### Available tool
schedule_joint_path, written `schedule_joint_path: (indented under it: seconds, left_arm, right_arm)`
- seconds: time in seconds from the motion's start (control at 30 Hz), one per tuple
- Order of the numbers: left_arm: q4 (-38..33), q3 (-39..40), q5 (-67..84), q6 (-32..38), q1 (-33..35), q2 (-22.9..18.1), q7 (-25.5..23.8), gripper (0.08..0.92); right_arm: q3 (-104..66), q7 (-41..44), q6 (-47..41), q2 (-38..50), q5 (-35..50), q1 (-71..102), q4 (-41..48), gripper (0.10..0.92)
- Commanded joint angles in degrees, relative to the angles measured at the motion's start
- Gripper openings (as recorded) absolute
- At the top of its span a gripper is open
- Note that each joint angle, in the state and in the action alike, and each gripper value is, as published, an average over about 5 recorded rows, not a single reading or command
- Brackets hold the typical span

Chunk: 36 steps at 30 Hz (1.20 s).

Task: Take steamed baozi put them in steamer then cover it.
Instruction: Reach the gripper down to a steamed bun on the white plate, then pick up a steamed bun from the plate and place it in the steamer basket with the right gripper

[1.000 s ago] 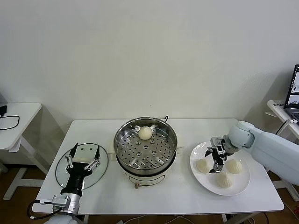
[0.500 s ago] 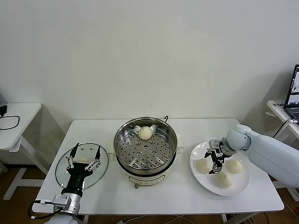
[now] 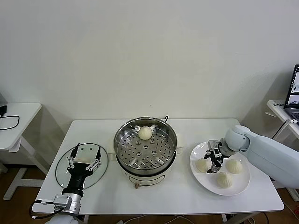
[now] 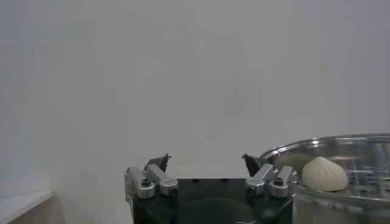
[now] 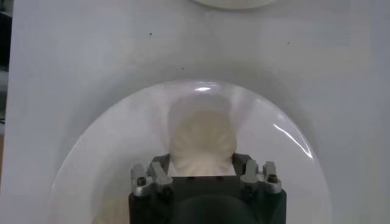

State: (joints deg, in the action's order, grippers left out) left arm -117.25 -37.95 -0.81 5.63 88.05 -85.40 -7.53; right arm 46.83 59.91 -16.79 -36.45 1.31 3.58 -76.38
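My right gripper is down on the white plate, shut on the left steamed baozi, with a finger pressed against each side. Two more baozi lie beside it on the plate. One baozi sits at the back of the steamer on its perforated tray. The glass cover lies flat on the table left of the steamer. My left gripper hovers over the cover, open and holding nothing.
The white table ends close in front of the plate and cover. A small side table stands at the far left. A laptop stands on a desk at the far right.
My right gripper has moved down slightly at the plate and its fingers have closed around the left baozi. The left arm has stayed put.
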Motion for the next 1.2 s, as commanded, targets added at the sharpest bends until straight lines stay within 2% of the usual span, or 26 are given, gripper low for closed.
schedule_joint_path:
  seconds: [0.03,0.33,0.57,0.83,1.2]
  left_arm:
    - [-0.2,0.0,0.0,0.0,0.0,0.0,0.0,0.823]
    - [-0.6,0.0,0.0,0.0,0.0,0.2,0.0,0.823]
    - [-0.8,0.2,-0.1,0.0,0.0,0.3,0.0,0.823]
    - [-1.3,-0.4,0.0,0.2,0.2,0.4,-0.1,0.823]
    - [-1.5,-2.6,1.1,-0.1,-0.5,0.9,-0.3,0.823]
  right_arm:
    - [0.5,0.4,0.0,1.2,1.2,-1.4,-1.0,0.696]
    - [9.8,2.5,-2.0,10.7,12.9,-17.4,-11.1,0.696]
    - [30.8,2.9,-4.7,13.1,24.7,-43.8,-19.9,0.698]
    - [45.3,1.6,-10.2,1.8,38.1,-66.7,-25.9,0.704]
    - [40.7,-3.2,-15.9,-21.1,45.7,-60.4,-18.9,0.704]
